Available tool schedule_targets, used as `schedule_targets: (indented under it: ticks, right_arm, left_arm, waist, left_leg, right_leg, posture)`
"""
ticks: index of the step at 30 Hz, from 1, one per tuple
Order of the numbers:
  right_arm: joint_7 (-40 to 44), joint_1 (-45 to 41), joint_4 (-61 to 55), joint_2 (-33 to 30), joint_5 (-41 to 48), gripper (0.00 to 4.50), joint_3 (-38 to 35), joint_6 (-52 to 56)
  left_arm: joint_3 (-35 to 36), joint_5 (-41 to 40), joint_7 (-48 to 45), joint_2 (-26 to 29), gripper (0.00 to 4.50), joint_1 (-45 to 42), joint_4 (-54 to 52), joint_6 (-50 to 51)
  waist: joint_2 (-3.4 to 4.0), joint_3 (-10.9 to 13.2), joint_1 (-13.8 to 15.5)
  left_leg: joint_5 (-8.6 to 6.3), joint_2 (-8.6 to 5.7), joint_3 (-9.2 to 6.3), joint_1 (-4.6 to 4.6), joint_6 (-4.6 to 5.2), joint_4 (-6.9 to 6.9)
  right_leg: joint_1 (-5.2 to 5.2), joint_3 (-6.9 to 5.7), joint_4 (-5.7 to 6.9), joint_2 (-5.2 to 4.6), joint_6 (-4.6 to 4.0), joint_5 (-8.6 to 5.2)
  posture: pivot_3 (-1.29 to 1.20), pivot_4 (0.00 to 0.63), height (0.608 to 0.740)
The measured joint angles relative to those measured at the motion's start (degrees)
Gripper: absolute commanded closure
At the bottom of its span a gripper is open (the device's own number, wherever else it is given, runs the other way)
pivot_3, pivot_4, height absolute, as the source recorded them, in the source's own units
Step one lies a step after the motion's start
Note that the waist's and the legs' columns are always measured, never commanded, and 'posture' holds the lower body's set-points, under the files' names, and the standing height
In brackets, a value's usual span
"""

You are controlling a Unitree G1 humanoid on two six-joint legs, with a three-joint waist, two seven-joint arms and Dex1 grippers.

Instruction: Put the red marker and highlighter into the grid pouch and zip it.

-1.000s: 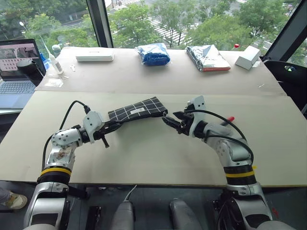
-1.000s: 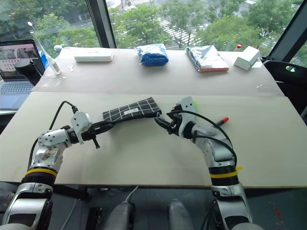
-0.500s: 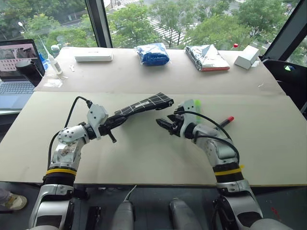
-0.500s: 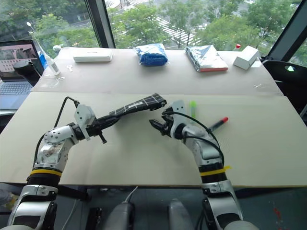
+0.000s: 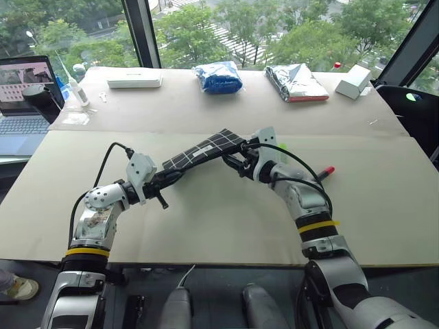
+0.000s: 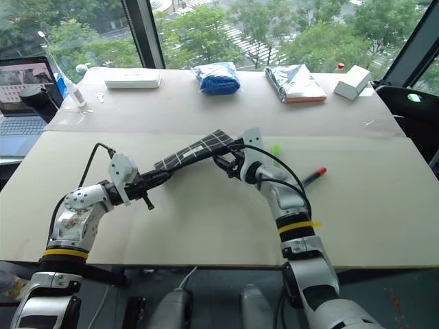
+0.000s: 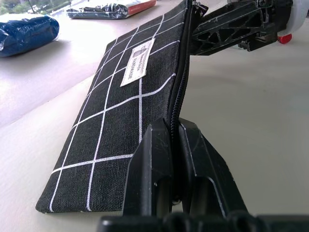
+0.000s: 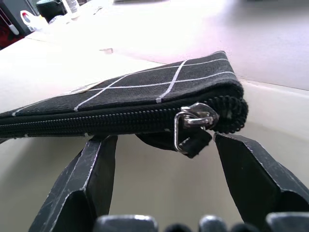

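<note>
The left gripper (image 7: 173,159) clamps the pouch (image 5: 200,151) by one end, raised off the desk (image 5: 206,219). The right gripper (image 8: 164,159) (jaws wide) straddles its zipper pull (image 8: 193,128). Beyond the pouch lie the highlighter (image 6: 275,150) and marker (image 5: 324,172).

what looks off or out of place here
The grid pouch is held tilted off the table by the left pincer, zipper shut, while the red marker and highlighter lie outside it.
</note>
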Motion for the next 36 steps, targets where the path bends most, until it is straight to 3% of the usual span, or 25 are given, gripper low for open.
schedule_targets:
  ticks: [1,2,5,11,19,28,36]
  right_arm:
    - [0.1,-0.03,0.0,-0.03,0.02,0.97,-0.07,-0.07]
    - [0.18,-0.03,0.0,-0.04,0.04,1.48,-0.11,-0.11]
    - [0.63,-0.03,0.0,-0.09,0.04,2.26,-0.18,-0.28]
    - [1.05,-0.02,0.0,-0.13,-0.03,4.41,-0.19,-1.1]
    - [1.73,0.94,-0.52,-0.61,-0.09,4.48,0.09,-1.22]
    - [14.75,9.15,-16.12,-3.82,2.39,4.48,8.85,5.41]
    - [13.58,7.25,-16.46,0.13,1.89,4.48,11.06,6.98]
  left_arm:
    - [0.0,0.0,0.04,0.0,4.5,0.02,-0.06,0.07]
    - [0.0,0.0,0.05,0.0,4.5,0.04,-0.07,0.13]
    - [0.0,0.0,0.1,0.0,4.5,0.16,-0.08,0.51]
    - [0.0,0.0,0.17,-0.1,4.5,0.26,-0.08,0.68]
    - [-0.01,0.16,0.48,-0.53,4.5,-0.03,0.03,0.67]
    - [0.03,0.23,0.84,-0.61,4.5,-0.25,0.75,0.66]
    - [0.03,0.25,0.83,-0.58,4.5,-0.69,1.29,0.61]
  waist:
    - [0.0,0.0,0.0]
    - [0.0,0.0,-0.02]
    - [0.0,0.0,-0.04]
    - [0.0,0.0,-0.03]
    - [0.0,0.0,0.0]
    - [0.0,0.0,-0.01]
    - [0.0,0.0,0.01]
  left_leg:
    - [0.0,0.0,0.0,0.0,0.0,0.0]
    - [0.0,0.0,0.0,0.0,0.0,0.0]
    - [0.0,0.0,0.0,0.0,0.0,0.0]
    - [0.0,0.0,0.0,0.0,0.0,0.0]
    - [0.0,0.0,0.0,0.0,0.0,-0.01]
    - [0.0,0.0,0.0,0.0,0.0,-0.01]
    - [0.0,0.0,0.0,0.01,0.0,-0.01]
  right_leg:
    - [0.0,0.0,0.0,0.0,0.0,0.0]
    - [0.0,0.0,0.0,0.0,0.0,0.0]
    - [0.0,0.0,0.0,0.0,0.0,0.0]
    - [0.0,0.0,0.0,0.0,0.0,0.0]
    - [0.0,0.0,-0.01,0.0,0.0,0.0]
    - [0.0,0.0,-0.02,0.0,0.01,0.0]
    - [0.0,-0.01,-0.02,0.0,0.01,0.0]
  posture:
    - [0.0,0.15,0.74]
    - [0.0,0.15,0.74]
    - [0.0,0.15,0.74]
    - [0.0,0.15,0.74]
    - [0.0,0.15,0.74]
    - [0.0,0.15,0.74]
    - [0.0,0.15,0.74]
